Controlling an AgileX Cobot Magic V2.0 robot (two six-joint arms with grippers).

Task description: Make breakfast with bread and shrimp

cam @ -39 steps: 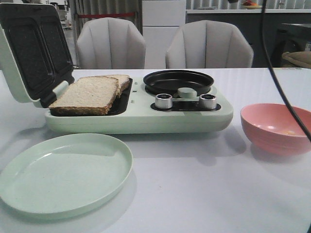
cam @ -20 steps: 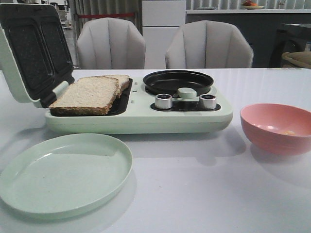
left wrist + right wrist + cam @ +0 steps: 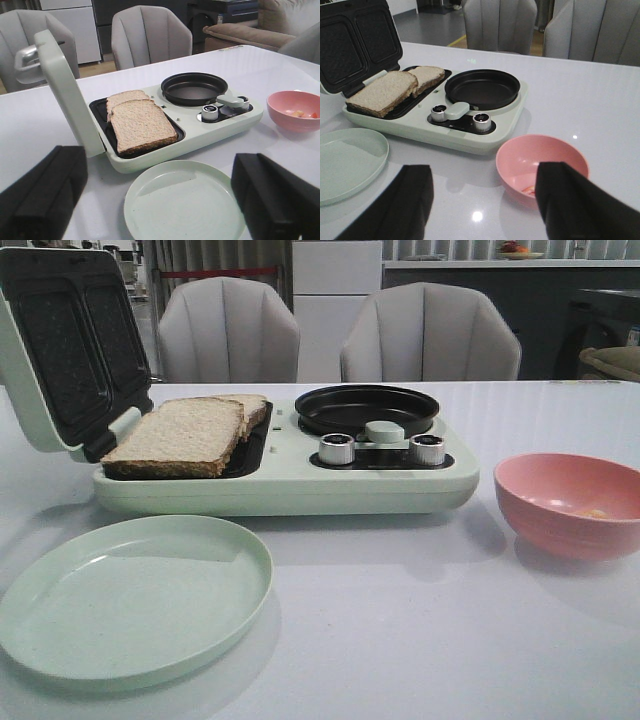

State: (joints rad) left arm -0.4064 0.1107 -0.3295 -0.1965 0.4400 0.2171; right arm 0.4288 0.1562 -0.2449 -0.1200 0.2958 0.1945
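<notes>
Cable gone from front view | bread (image 3: 185, 435) in sandwich maker (image 3: 290, 480) | both end effectors spread wide, empty

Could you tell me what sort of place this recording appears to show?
Probably a dining area in a home-style room. A breakfast maker holding bread, a green plate and a pink bowl sit on a white table, with padded chairs behind.
</notes>
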